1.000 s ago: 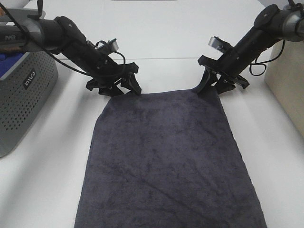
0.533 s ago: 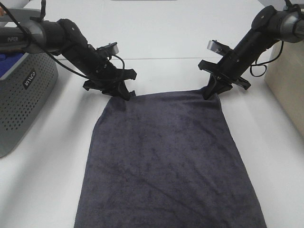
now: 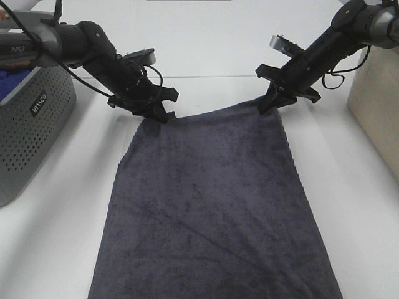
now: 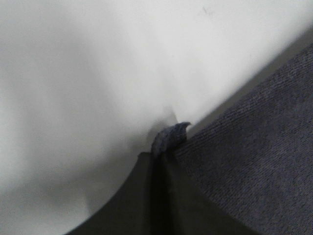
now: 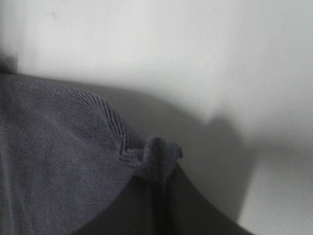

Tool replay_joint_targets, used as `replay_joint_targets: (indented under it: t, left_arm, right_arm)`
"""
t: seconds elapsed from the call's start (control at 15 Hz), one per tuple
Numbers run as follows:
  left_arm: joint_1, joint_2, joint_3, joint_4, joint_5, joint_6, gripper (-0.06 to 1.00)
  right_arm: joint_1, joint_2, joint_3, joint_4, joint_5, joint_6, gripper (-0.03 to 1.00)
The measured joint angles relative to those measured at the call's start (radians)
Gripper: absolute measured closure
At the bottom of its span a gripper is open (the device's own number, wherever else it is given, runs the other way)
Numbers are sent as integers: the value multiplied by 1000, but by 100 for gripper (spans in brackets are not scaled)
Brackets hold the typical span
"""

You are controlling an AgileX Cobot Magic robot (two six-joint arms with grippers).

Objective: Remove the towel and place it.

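Observation:
The dark charcoal-grey towel (image 3: 212, 205) lies spread lengthwise on the white table, its near end running off the bottom of the exterior view. My left gripper (image 3: 161, 115) is shut on the towel's far left corner; the left wrist view shows the corner (image 4: 170, 137) pinched between the closed jaws. My right gripper (image 3: 269, 103) is shut on the far right corner, which bunches at the jaws in the right wrist view (image 5: 155, 159). The far edge is lifted slightly and sags between the two grippers.
A grey perforated basket (image 3: 28, 131) with blue cloth (image 3: 9, 78) inside stands at the left edge. A beige box (image 3: 374, 106) stands at the right edge. White table (image 3: 206, 50) stretches behind the grippers.
Both grippers have moved away toward the far side and slightly upward, pulling the towel's far edge with them. The towel has slid back along the table.

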Motion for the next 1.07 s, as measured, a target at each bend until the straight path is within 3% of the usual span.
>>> replay_joint_targets:
  t: [0.33,0.67,1.07]
  left_arm:
    - [0,0,-126,40,-131,0,92]
    - [0,0,-136,54,-299,0,92]
    - [0,0,-136,68,-432,7,92]
  right_arm:
    - [13,-69,1,-16,-210,-58,96]
    - [14,-71,2,-8,-355,-110,96]
    - [18,-71,2,97,-477,-256,96]
